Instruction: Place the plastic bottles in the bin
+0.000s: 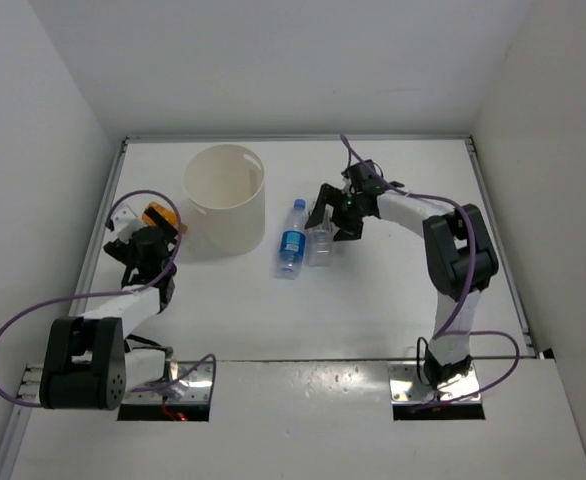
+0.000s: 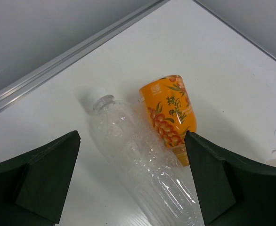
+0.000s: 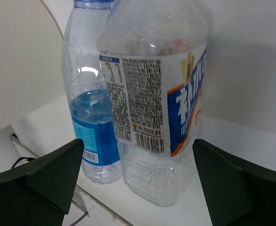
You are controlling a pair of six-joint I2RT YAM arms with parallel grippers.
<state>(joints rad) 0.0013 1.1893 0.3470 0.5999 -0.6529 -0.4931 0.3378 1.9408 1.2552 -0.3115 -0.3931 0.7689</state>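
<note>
The cream bin (image 1: 223, 196) stands at the back of the table. To its right lie a blue-labelled bottle (image 1: 292, 240) (image 3: 88, 117) and a pale-labelled bottle (image 1: 321, 245) (image 3: 152, 108), side by side. My right gripper (image 1: 333, 222) (image 3: 138, 150) hovers open over the pale-labelled one. At the left, an orange bottle (image 1: 160, 214) (image 2: 168, 113) lies beside a clear unlabelled bottle (image 2: 142, 160). My left gripper (image 1: 145, 245) (image 2: 132, 141) is open, its jaws either side of the clear bottle without touching it.
White walls enclose the table on three sides. A raised rail (image 2: 58, 61) runs along the left edge just beyond the bottles. The bin's wall (image 3: 15, 61) rises close on the left of the right wrist view. Purple cables trail from both arms.
</note>
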